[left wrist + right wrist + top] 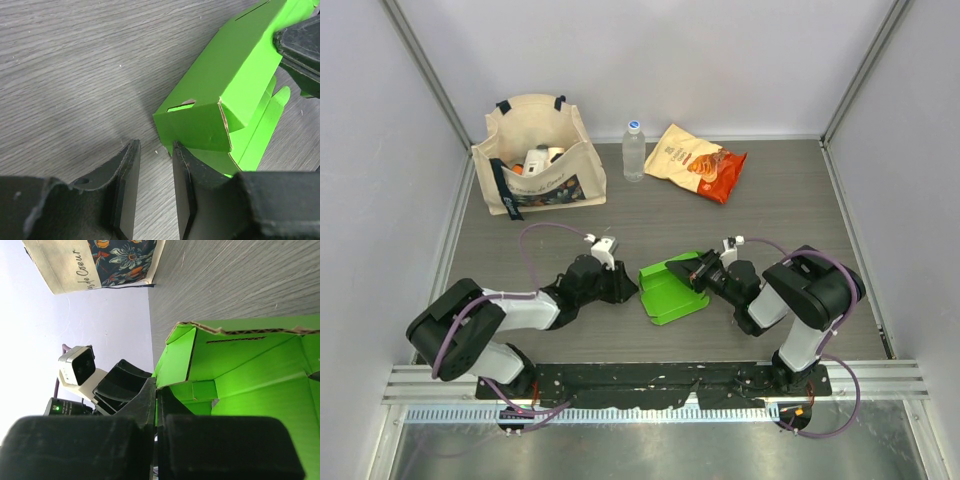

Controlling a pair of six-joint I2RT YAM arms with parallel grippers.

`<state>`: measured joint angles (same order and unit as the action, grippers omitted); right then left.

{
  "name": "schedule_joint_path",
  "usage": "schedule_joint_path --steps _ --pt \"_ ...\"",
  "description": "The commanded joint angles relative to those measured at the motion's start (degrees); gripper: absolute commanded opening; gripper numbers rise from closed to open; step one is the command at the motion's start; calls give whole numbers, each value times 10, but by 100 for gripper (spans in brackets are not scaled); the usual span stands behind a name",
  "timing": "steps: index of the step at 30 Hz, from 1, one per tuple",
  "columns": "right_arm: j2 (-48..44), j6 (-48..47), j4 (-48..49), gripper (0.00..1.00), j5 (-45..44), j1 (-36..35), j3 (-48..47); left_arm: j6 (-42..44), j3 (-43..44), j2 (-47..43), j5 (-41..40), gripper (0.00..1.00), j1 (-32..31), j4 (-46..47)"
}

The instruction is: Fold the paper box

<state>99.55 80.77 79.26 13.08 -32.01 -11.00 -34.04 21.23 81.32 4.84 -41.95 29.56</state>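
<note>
bright green thin-card paper box (672, 292) part-folded on grey table (780, 200) | left gripper (155, 150) jaws narrow, empty, at box corner | right gripper (156, 400) clamped on box wall

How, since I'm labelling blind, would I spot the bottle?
Look to the table's far edge, by the back wall. Between the tote bag and the orange snack bag stands the bottle. It alone is clear, slim and blue-capped.

Grey wood-grain table (780, 200) carries a tote bag (535, 160), bottle (634, 150), snack bag (698, 162), paper box (672, 295).
</note>
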Motion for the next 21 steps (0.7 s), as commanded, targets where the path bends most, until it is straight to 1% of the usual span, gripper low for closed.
schedule_joint_path --steps 1,3,7,11,14,17,21 --pt "0 -26 74 1 -11 -1 9 13 23 10 30 37 -4 74" --pt "-9 -36 55 1 -12 0 12 19 23 16 42 39 -5 89" --pt "-18 -39 48 1 -15 -1 17 29 23 21 61 40 -10 106" --pt "-25 -40 44 1 -13 -1 14 47 3 -3 41 41 -17 117" --pt "-27 -40 39 1 -11 0 12 56 -8 -27 32 44 -17 112" --pt "-26 -41 40 1 -10 0 13 65 -9 -41 44 48 -17 101" --pt "-25 -44 39 1 -9 -1 14 68 -8 -55 57 49 -17 88"
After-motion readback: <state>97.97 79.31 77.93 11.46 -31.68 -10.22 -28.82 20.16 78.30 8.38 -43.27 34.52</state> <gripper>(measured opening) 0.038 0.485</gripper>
